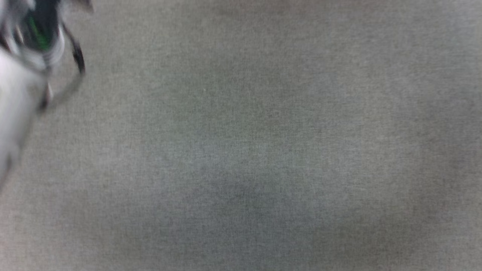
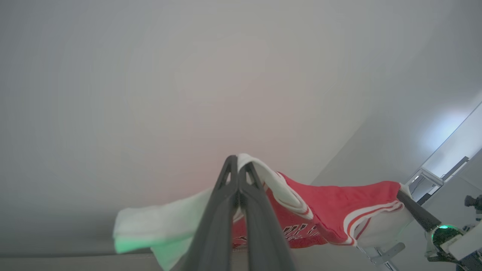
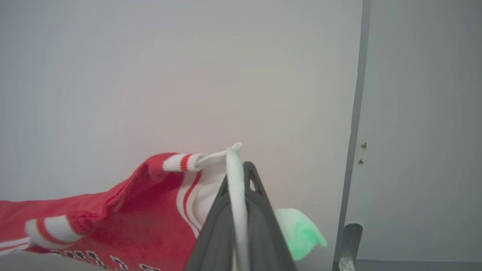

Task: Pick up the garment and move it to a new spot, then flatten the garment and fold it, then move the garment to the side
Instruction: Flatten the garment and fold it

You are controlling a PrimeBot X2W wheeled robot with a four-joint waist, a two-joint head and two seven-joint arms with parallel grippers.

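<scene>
**Jersey spans from one pair of fingers to the other**

Your left gripper point(image 2: 238, 167) has its two long dark fingers pressed together on a white sleeve of the small red basketball jersey point(image 2: 339, 205), which has white-and-red striped trim and black lettering outlined in white. The sleeve's edge pokes out just past the fingertips. Its loose end droops to the left of the fingers, tinted green. From there the red body runs to the right as far as the other white sleeve, where a dark finger of your right gripper point(image 3: 239, 171) meets it.

In the right wrist view, those fingers pinch a fold of white sleeve cloth that stands up between them and past their tips. The red body trails away to their left, and a green-tinted sleeve end hangs just to their right. Behind the cloth is a plain pale wall point(image 3: 188, 75).

In the head view, a blurred pale forearm point(image 1: 15, 105) sits at the upper left over a grey woven surface point(image 1: 263, 150).
</scene>
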